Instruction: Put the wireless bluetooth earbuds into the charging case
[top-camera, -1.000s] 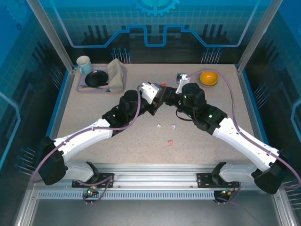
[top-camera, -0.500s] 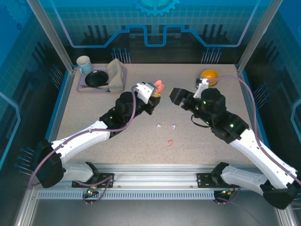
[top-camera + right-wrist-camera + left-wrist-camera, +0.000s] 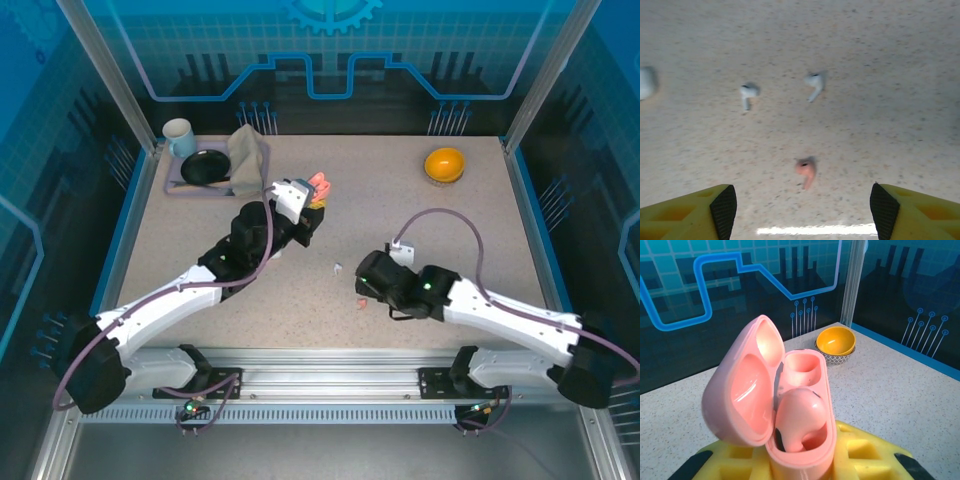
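My left gripper [image 3: 312,203] is shut on the base of a salmon-pink charging case [image 3: 319,185], held above the back middle of the table. The left wrist view shows the case [image 3: 790,405] with its lid swung open to the left. A pink earbud [image 3: 797,420] sits in its near slot and the far slot is bare. My right gripper [image 3: 362,287] hangs open low over the table's front middle. A loose pink earbud [image 3: 805,172] lies on the table between and just ahead of its yellow fingers [image 3: 715,210]. Two white earbuds [image 3: 747,92] [image 3: 815,82] lie farther off.
A tray [image 3: 172,187] with a mug [image 3: 180,135], a black dish and a folded cloth sits at the back left. An orange bowl [image 3: 444,164] stands at the back right. A blurred white rounded thing [image 3: 645,82] shows at the left edge of the right wrist view.
My right arm has left the case at the back, swung to the front middle and come down over the loose earbuds, jaws wider. My left gripper has shifted slightly left with the case.
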